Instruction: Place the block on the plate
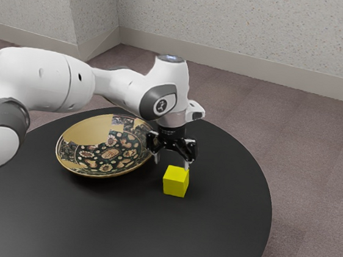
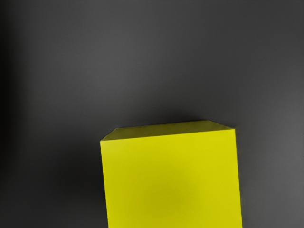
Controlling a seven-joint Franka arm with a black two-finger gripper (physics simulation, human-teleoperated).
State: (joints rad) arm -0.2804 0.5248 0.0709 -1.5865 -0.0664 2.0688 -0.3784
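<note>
**Gripper [image 1: 171,164] poised open over the block [image 1: 175,182], grasp still to be made**

Its two fingers [image 1: 186,165] stand apart with nothing pinched between them. The yellow block sits upright on the dark round table [image 1: 119,221], its flat top facing up toward the hand. In the exterior view it lies at about 5 o'clock from the gripper, just below the fingertips; one fingertip appears in front of or right beside its upper edge, and whether they touch I cannot tell. From the wrist camera the block looms large, so it is probably almost directly under the hand.

The step in hand looks to be lining up for the grasp. The next move likely calls for a small correction to centre the block between the fingers, then a straight descent and a firm close on opposite faces. Coming down off-centre could land a fingertip on the top and tip or push it.

After that comes the lift and carry toward the patterned plate [image 1: 108,154], at roughly 9 o'clock from the gripper in the exterior view, its raised rim needing clearance.
</note>
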